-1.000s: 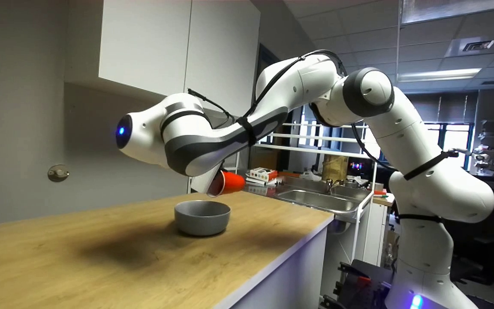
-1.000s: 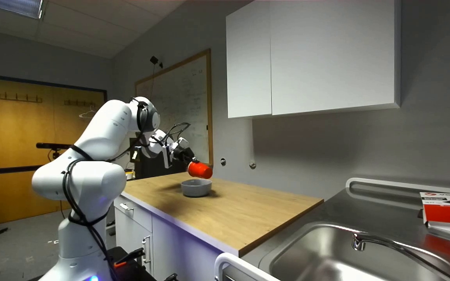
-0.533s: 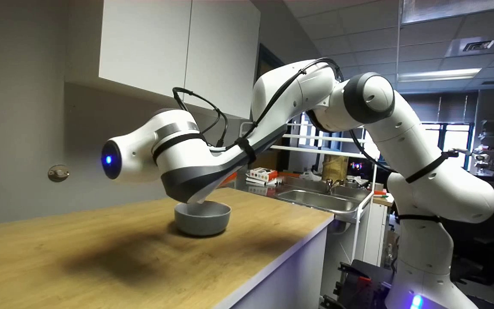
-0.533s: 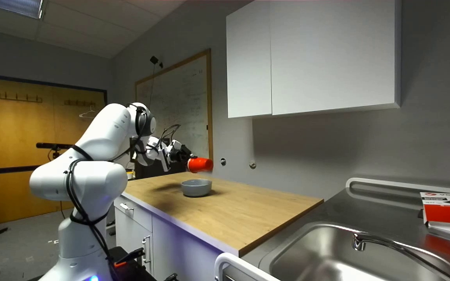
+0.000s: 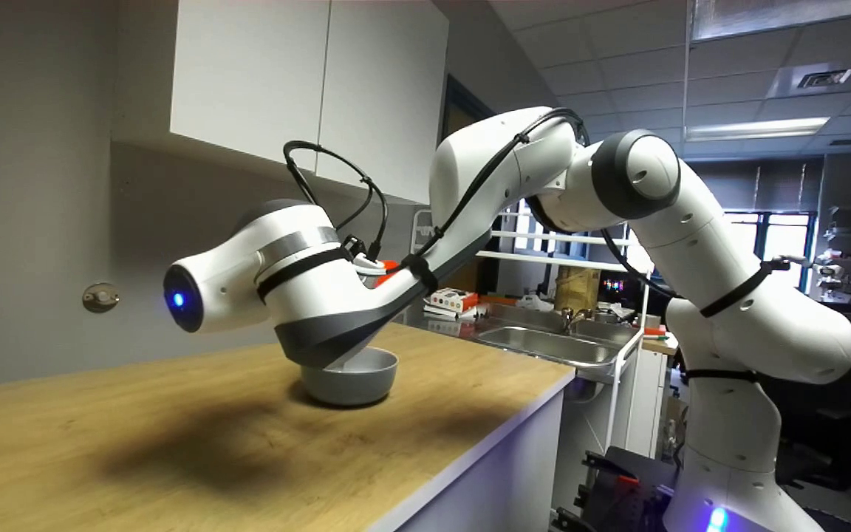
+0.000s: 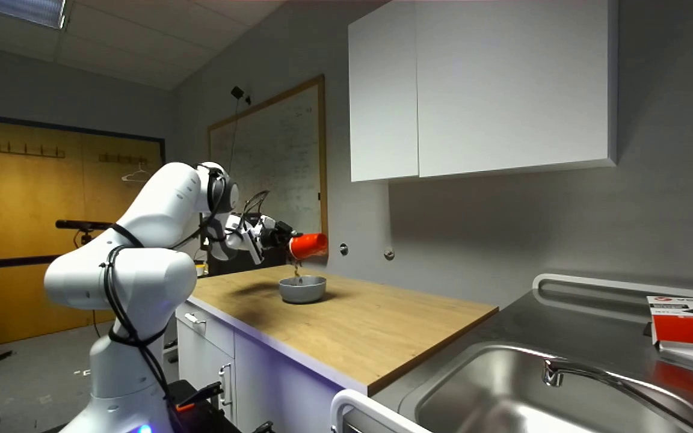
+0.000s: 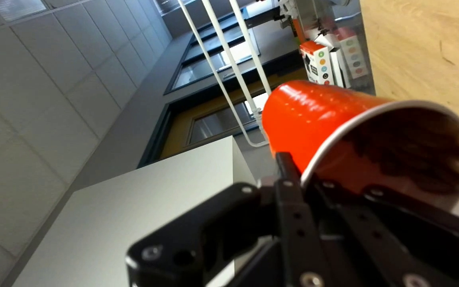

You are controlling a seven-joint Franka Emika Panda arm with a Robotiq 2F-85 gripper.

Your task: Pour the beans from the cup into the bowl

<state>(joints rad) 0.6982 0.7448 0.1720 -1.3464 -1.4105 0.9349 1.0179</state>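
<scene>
Red cup [image 7: 313, 117] is hanging over the bowl [image 6: 302, 293], near but not touching, tilted mouth-down with its base higher, so beans [image 7: 420, 155] are sliding out. In an exterior view they are falling in a thin stream and landing inside the rim. Bowl is sitting upright on the counter [image 6: 370, 325], below the mouth, presumably to be catching everything. Pour is looking underway, not done: plenty are lying inside the cup. Gripper [image 7: 304, 179] is pinching the cup's wall at the rim, jaws standing nearly together, one apparently inside; likely this is leaving the base free for tipping further. Robot's arm [image 5: 473, 159] is arching over the counter, elbow high, forearm sloping down to the left in an exterior view, wrist rolled sideways; its bulk is hiding most of the cup there. Next move is probably needing more tilt, done slowly; stray beans could be bouncing out.
</scene>
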